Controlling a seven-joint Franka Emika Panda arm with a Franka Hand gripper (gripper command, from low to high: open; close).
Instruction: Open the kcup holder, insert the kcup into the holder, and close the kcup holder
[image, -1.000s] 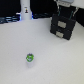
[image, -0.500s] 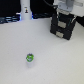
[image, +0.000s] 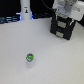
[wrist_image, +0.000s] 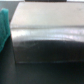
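1. Kcup comes first, nearest the exterior camera: a small pod with a green rim and pale top, alone on the white table, well apart from everything else and in the same spot as a second ago.
2. Farther back, at the exterior view's right, stands the black kcup holder with its pale handle slots facing forward. It looks shut, though the blur leaves that uncertain.
3. Above it, the gripper has edged slightly lower over the last second and now hangs right at the holder's top.
4. Its jaws are not clear in either view, so I cannot tell how far apart they stand or whether they hold anything. The wrist view is filled by a blurred dark-and-grey box surface, likely the holder seen close.
5. Judged from this, the arm is closing in to open the drawer. The pod waits untouched.
6. Farthest back stands a white bottle-like object.
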